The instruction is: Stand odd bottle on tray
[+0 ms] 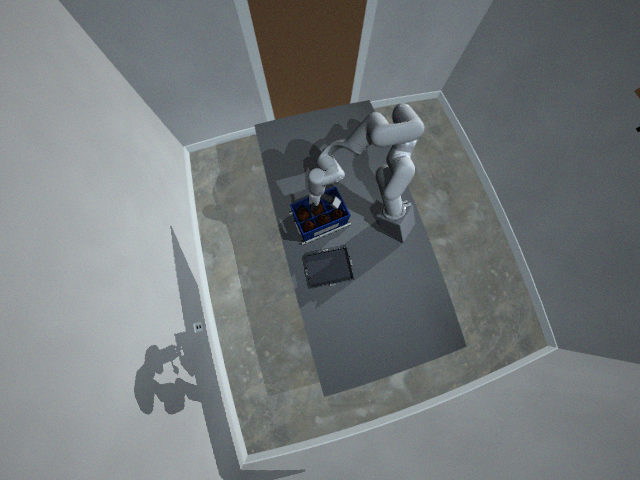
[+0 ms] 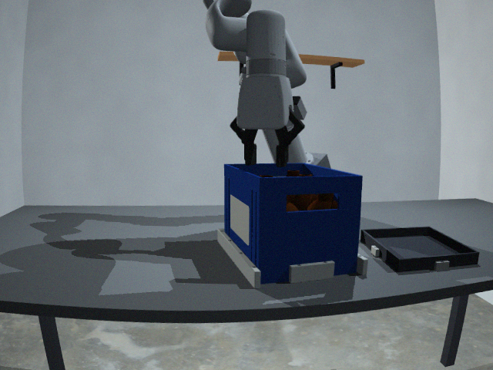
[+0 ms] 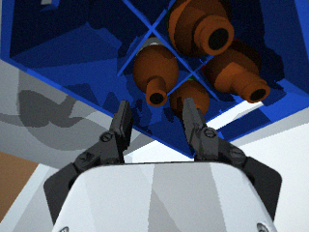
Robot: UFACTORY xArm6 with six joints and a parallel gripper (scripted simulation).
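The blue crate stands on the table with brown bottles in its compartments. In the wrist view one bottle shows its mouth between the finger lines, a second bottle is partly hidden by the right finger, and a larger-looking bottle and another bottle are farther right. My gripper is open and empty, pointing down, fingertips about at the crate's rim height. The black tray lies level with no bottle on it. Neck thickness differences are not clear.
Low pale stop blocks stand around the crate's base, and small pale blocks sit at the tray's edges. Compartment dividers separate the bottles. A pale patch shows at the crate's back right compartment.
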